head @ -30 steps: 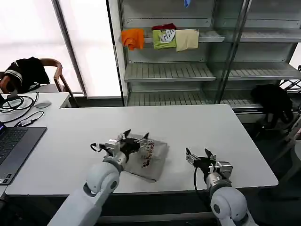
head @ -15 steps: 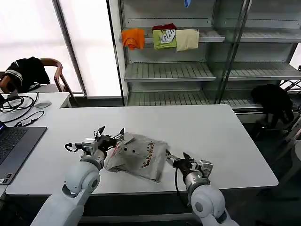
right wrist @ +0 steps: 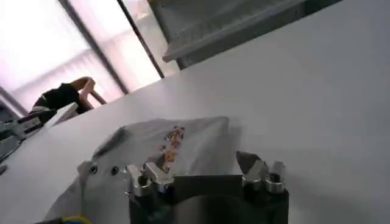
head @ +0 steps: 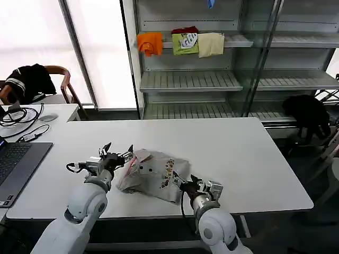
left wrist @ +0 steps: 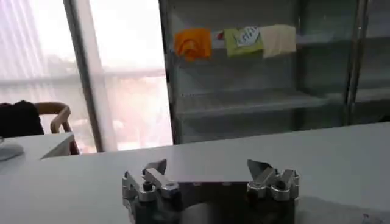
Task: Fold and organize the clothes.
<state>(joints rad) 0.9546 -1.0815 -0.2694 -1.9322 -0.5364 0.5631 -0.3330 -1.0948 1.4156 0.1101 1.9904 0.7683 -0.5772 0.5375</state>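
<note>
One of the clothes, a crumpled light grey shirt, lies on the white table near its front edge. It has a small multicoloured print, and a strip of red shows at its left end. My left gripper stands open just at the shirt's left edge, with nothing between its fingers. Open as well, my right gripper hovers at the shirt's front right corner. In the right wrist view the shirt, its buttons and its print lie just beyond that gripper.
A laptop and cables lie on the table's left side. Behind stands a shelf with orange, green and cream garments. Black garments hang on a chair at the left and at the right.
The left gripper has moved left off the top of the shirt, and the shirt now spreads further left. The right gripper has moved left up to the shirt's right corner.
</note>
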